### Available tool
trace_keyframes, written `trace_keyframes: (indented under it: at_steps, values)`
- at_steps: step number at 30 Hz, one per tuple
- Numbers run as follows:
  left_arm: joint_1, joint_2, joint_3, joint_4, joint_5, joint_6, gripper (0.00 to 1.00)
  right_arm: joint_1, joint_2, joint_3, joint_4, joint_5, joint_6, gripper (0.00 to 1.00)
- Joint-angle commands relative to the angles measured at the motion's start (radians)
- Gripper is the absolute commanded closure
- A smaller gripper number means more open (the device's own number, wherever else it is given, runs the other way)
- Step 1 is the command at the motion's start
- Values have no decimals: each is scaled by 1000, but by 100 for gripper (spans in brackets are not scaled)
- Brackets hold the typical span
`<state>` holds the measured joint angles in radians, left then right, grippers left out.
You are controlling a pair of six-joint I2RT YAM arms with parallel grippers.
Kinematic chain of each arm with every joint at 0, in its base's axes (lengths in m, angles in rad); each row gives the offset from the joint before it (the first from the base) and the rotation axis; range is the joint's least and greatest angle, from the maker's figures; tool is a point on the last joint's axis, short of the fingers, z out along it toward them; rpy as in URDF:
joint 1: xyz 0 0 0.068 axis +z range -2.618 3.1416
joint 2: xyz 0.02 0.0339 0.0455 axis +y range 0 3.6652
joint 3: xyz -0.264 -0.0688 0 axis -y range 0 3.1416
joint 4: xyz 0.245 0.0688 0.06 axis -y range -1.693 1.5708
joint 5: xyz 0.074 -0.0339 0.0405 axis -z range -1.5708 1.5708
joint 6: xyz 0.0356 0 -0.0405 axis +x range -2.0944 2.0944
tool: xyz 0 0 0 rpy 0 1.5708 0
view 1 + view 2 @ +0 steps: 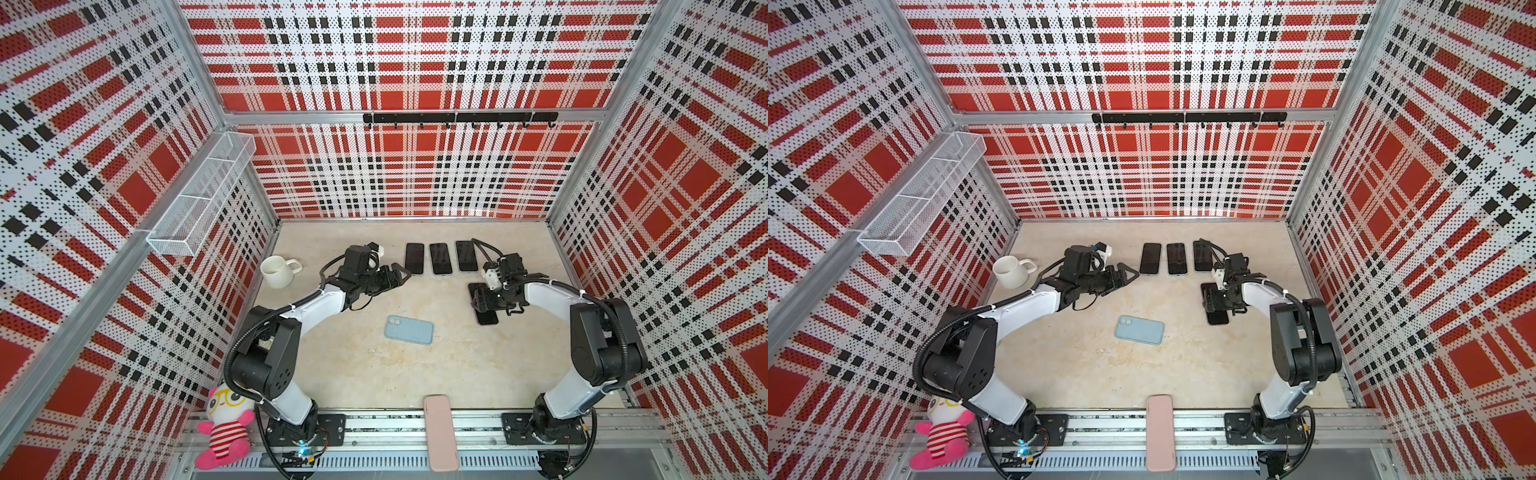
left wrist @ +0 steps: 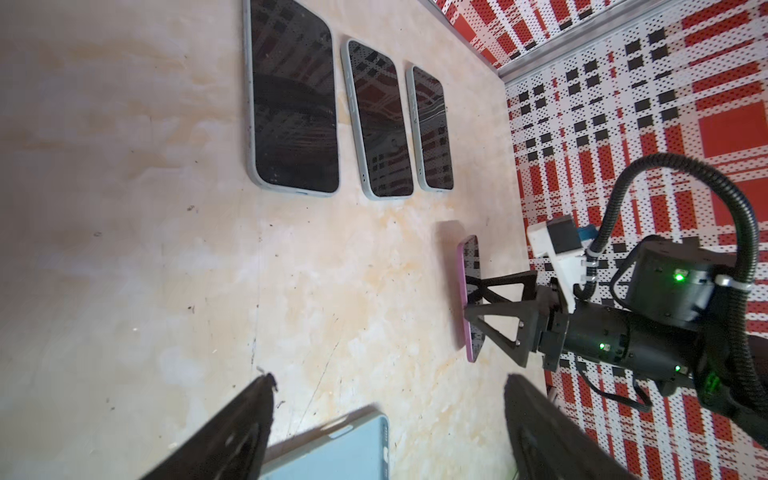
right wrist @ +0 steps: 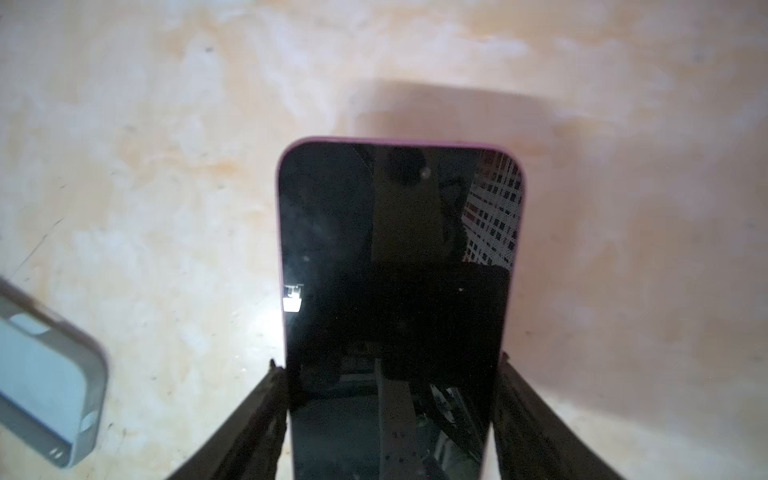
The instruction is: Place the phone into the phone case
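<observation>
Phone [image 3: 395, 249], pink-edged, is clamped by its sides in the right claw [image 3: 388, 361], near the blue phone case [image 1: 409, 329] on the worktop [image 1: 353, 374]; the left claw [image 2: 390, 380] hangs apart beside three phones [image 1: 440, 259] lined up behind.

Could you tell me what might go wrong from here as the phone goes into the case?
1. The right gripper has its jaws on the pink phone at the long edges near one end only, so the free end could sag or slip.
2. The blue case lies loose on the table, with the open left gripper away near the three phones; pressing the phone in might push it aside.
</observation>
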<state>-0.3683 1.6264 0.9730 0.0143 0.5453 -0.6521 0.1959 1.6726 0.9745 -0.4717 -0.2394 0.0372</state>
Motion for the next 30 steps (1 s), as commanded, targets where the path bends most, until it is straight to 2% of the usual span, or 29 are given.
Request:
trace_keyframes:
  at_steps: [1,12,18,26,30]
  values:
    - [18,-18,-14,-10,136,46,12,65,-36,39,32,-77,-189,51]
    - [-16,27,-36,23,209,35,14,232,14,132,17,-239,-474,52]
    - [-45,88,-18,48,214,28,18,293,59,188,-21,-293,-532,52]
    - [-88,146,-21,120,229,-20,33,311,82,189,-28,-338,-564,52]
    - [-92,160,-37,175,226,-64,48,312,87,164,-4,-362,-574,52]
